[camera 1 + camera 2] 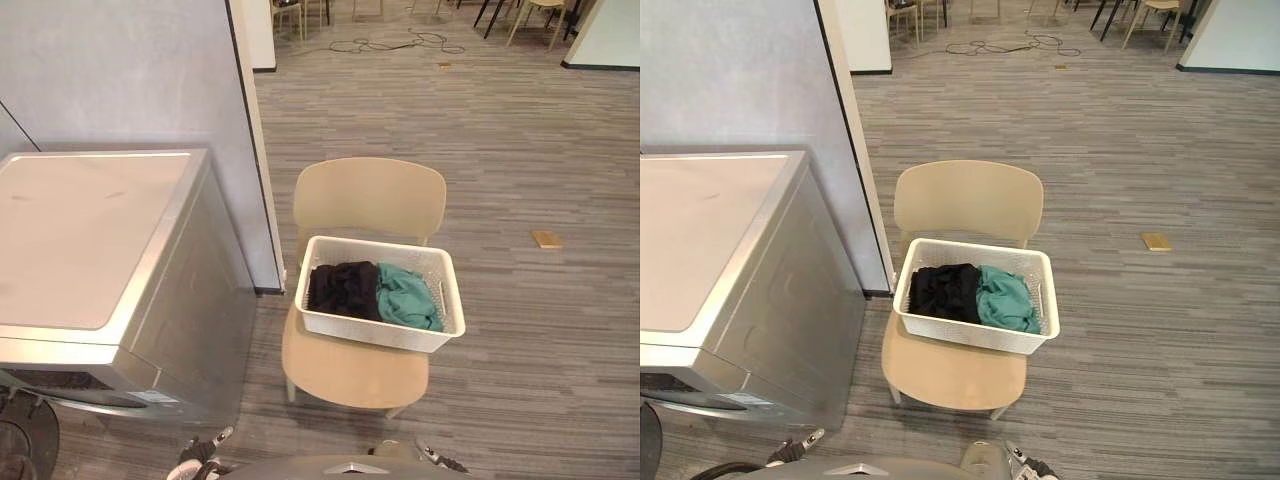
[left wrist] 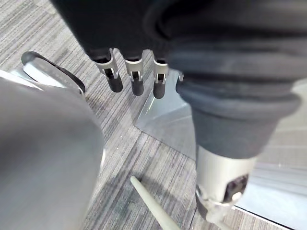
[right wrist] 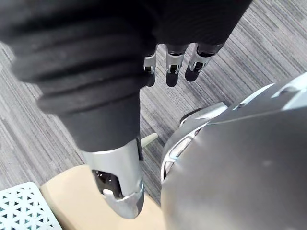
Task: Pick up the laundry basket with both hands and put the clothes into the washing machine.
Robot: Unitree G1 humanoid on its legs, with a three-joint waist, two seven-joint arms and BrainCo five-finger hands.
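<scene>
Left hand (image 2: 135,79) and right hand (image 3: 171,67) are moving, open and empty; laundry basket (image 1: 370,333) on chair (image 1: 368,198).

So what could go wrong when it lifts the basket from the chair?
The laundry basket sits on the chair close to its backrest; an uneven lift by the left hand and right hand, both open and not yet on it, might tip out the clothes. The washing machine stands near on the left; the carried basket might knock its corner.
</scene>
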